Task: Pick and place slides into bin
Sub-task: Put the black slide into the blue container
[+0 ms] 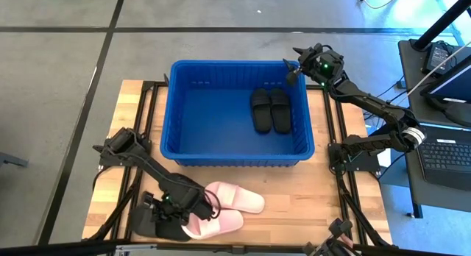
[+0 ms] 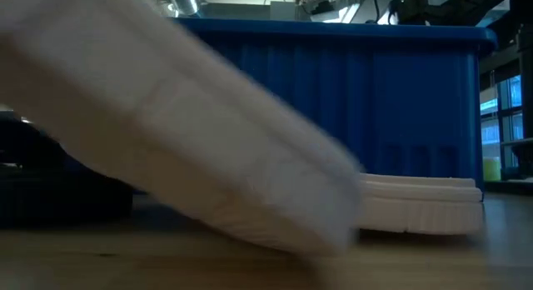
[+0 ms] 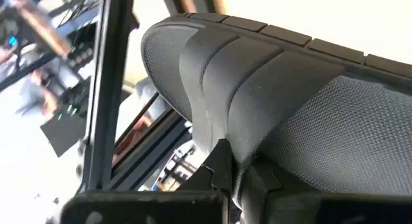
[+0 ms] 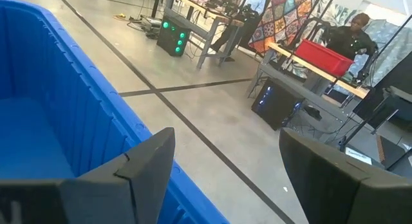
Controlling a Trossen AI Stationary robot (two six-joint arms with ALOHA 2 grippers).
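Crowding the left tool, clenched on a black slide, lie two pink slides; right tool released.

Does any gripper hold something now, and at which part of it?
The left gripper is shut on a black slide, at its edge. The right gripper holds nothing.

My two arms are dark, slim, jointed links with black cables; green lights glow at both wrists. The right gripper has broad, flat, matte grey-black fingers with squared edges.
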